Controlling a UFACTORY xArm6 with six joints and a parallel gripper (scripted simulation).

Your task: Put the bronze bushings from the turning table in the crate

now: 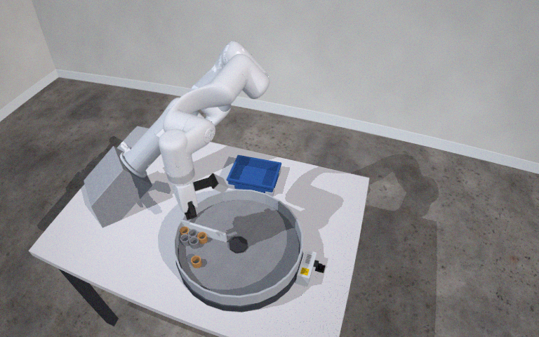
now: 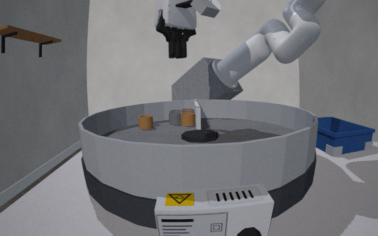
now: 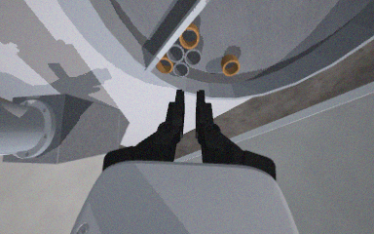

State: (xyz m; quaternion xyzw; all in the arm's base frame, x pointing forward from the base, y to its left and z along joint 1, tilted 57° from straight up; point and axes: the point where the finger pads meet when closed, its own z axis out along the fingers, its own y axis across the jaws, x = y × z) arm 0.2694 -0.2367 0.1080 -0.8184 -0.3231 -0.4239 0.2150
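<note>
You've got three bronze bushings [image 1: 196,261] on the turning table [image 1: 238,295]: one alone, two in the cluster against the white divider bar [image 1: 206,232]. Three steel bushings [image 1: 184,239] sit in that same cluster, best counted in the wrist view. One black hub [image 1: 238,243] at the table's centre. One blue crate [image 1: 254,173]. One control box [image 1: 306,268]. One gripper [image 1: 190,210].
</note>
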